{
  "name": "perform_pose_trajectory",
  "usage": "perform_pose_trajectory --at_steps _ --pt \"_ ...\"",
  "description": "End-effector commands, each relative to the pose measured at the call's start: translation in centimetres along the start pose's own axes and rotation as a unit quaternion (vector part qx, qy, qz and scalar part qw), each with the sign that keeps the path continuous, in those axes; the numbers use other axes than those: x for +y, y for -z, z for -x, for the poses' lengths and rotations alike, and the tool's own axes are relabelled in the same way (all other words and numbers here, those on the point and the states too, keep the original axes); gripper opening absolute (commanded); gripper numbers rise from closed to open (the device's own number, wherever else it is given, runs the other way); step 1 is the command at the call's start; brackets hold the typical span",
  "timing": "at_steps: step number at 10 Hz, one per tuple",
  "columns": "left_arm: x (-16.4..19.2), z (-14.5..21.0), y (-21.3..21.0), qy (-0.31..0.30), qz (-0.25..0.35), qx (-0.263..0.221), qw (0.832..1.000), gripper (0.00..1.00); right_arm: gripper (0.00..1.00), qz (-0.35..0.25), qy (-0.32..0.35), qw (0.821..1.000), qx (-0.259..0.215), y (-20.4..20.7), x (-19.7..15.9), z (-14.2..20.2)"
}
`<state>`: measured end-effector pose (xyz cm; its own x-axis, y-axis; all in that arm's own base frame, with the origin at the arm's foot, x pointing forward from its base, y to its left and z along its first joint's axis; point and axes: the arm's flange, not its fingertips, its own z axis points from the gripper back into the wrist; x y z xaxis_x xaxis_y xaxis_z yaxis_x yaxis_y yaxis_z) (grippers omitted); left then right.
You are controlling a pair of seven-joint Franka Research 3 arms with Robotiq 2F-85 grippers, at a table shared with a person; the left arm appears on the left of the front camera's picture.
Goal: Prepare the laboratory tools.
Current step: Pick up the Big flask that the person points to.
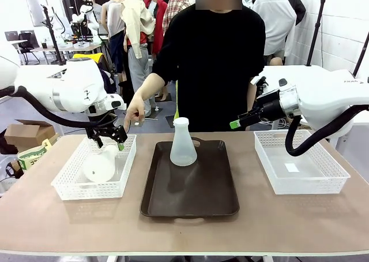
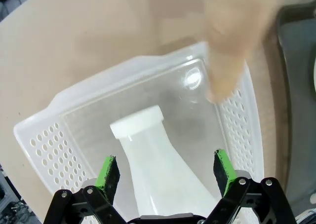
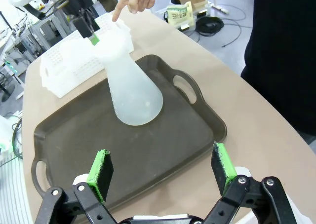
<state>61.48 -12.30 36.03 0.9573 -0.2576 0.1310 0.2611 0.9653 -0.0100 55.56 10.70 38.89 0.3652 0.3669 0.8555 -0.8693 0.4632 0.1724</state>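
Left wrist view: my left claw (image 2: 165,170) hangs released over the flask (image 2: 155,157) lying in the left basket (image 2: 49,150); my right claw (image 3: 161,169) gapes too.

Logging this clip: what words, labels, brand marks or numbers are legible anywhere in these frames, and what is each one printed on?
No text can be read with confidence.
right arm: small dark lettering on the white casing, too small to read.
packet beyond the table: green print, too blurred to read.
upright flask, lying flask, left basket, right basket, tray: no print seen.
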Motion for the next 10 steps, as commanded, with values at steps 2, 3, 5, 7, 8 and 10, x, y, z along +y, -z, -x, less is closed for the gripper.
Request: perform_pose_trajectory --at_steps 2,3,5,7,8,10 --pt "1.0 -2.0 0.6 -0.061 -0.006 0.019 0.998 1.00 1.00 0.001 0.003 1.000 0.009 0.0 -0.1 -0.3" --pt "1.3 -1.9 0.7 -0.072 -0.013 0.020 0.997 1.00 1.00 0.001 0.003 1.000 0.009 0.0 -0.1 -0.3" --pt "1.9 -1.9 1.2 -0.097 -0.028 0.014 0.995 1.00 1.00 0.001 0.003 1.000 0.009 0.0 -0.1 -0.3" --pt "2.2 -1.6 1.6 -0.111 -0.028 0.020 0.993 1.00 1.00 0.001 0.003 1.000 0.009 0.0 -0.1 -0.3" --pt "2.1 -1.4 1.7 -0.107 -0.024 0.028 0.994 1.00 1.00 0.001 0.003 1.000 0.009 0.0 -0.1 -0.3" --pt "1.9 -1.1 1.8 -0.104 -0.027 0.030 0.994 1.00 1.00 0.001 0.003 1.000 0.009 0.0 -0.1 -0.3"
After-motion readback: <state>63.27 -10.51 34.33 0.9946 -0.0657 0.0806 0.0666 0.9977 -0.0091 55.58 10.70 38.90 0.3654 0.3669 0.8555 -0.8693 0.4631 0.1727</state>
